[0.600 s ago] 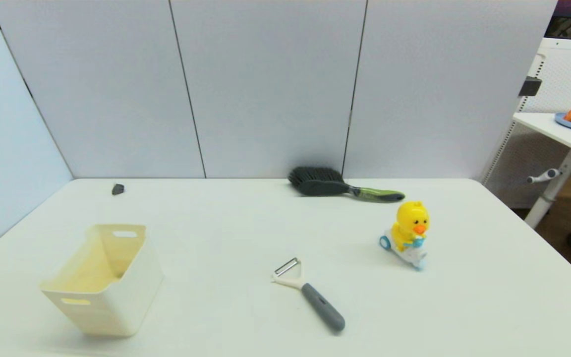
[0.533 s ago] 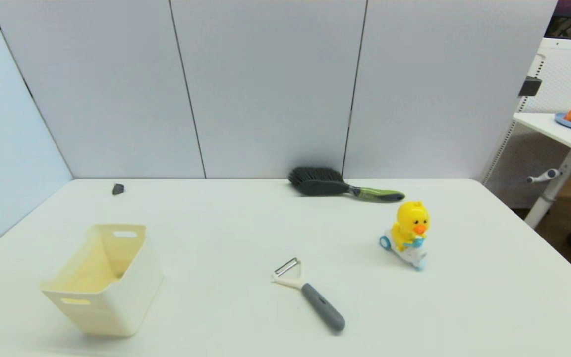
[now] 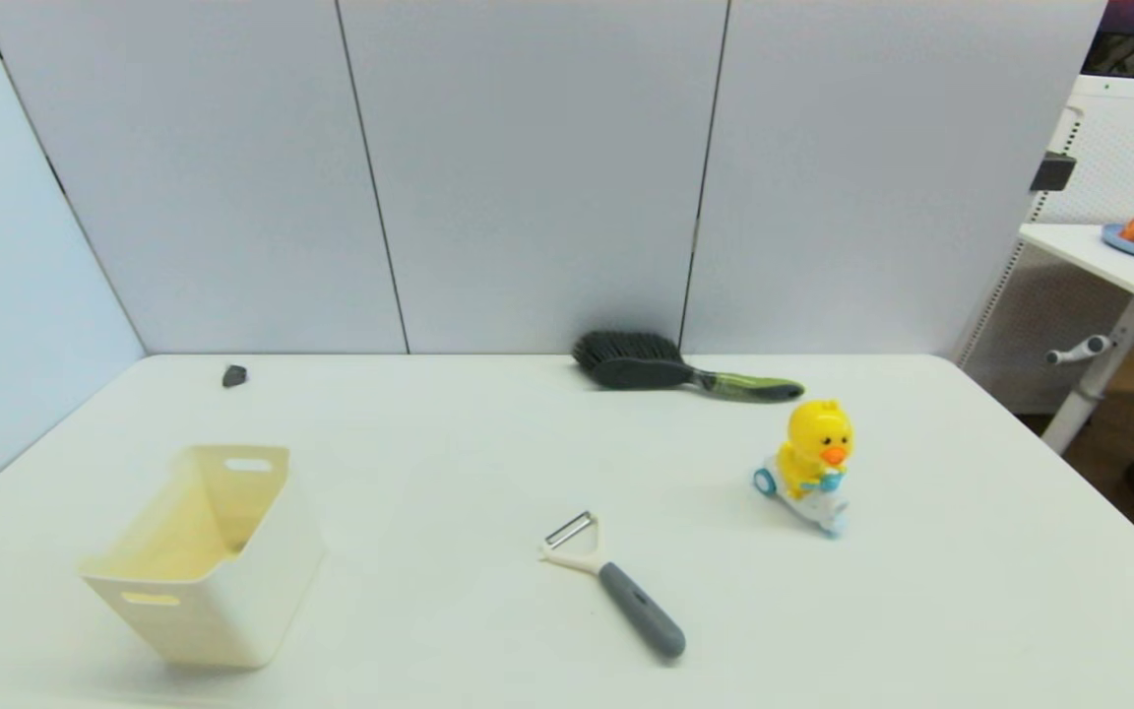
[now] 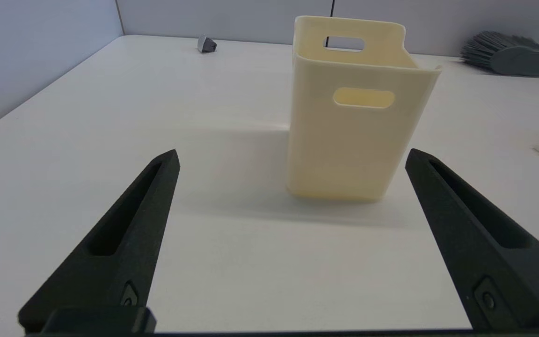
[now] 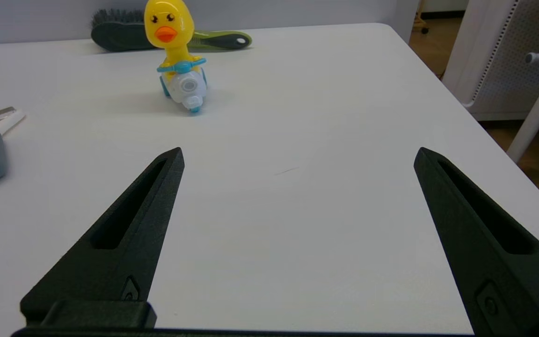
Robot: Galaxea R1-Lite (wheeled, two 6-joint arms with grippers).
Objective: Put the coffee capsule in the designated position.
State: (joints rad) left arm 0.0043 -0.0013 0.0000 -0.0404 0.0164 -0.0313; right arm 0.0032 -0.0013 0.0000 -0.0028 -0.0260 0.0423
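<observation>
The coffee capsule (image 3: 233,375) is a tiny dark grey pod lying at the table's far left, close to the back wall; the left wrist view shows the capsule (image 4: 206,43) beyond the bin. A cream bin (image 3: 201,553) with handle slots stands upright at the near left. My left gripper (image 4: 293,157) hangs open near the table's front edge, facing the bin (image 4: 358,117), nothing between its fingers. My right gripper (image 5: 297,154) is open too, low over bare table on the right. Neither arm shows in the head view.
A yellow duck toy (image 3: 812,463) on a scooter stands right of centre. A grey-handled peeler (image 3: 616,583) lies near the middle front. A dark brush (image 3: 675,367) with a green handle rests by the back wall. The table edge (image 5: 442,84) runs along the right.
</observation>
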